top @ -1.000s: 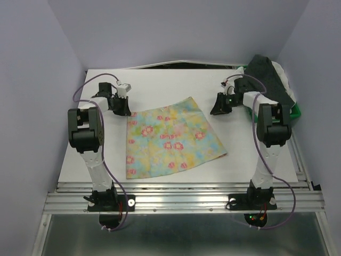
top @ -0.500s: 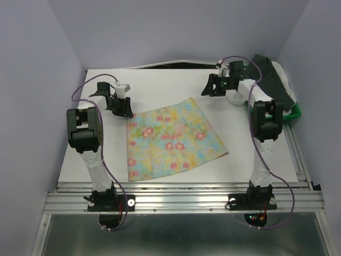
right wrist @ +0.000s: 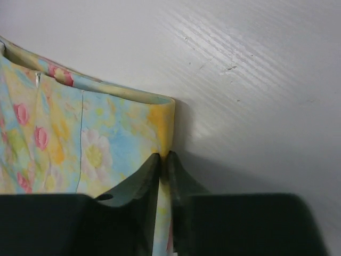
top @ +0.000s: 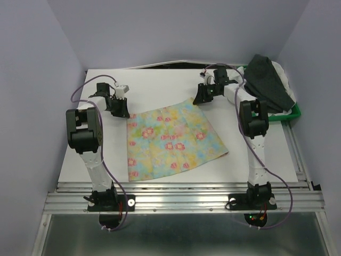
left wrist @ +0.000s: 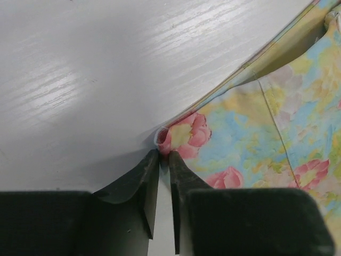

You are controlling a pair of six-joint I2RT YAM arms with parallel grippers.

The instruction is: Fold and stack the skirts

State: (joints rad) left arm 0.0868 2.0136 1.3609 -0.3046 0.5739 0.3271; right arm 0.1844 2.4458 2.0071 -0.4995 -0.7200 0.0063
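Pale lavender walls [top: 176, 32] around a white table [top: 154, 85], aluminium rail [top: 181, 200] in front

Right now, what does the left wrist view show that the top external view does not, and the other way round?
Only the left wrist view: the left gripper has its fingertips nearly together on the very corner of the floral skirt, at a pink flower. Only the top external view: the whole skirt spread flat, the right gripper at its far right corner, and the dark skirt and white skirt piled on the green tray. Both: the floral skirt, the left gripper and the white table.
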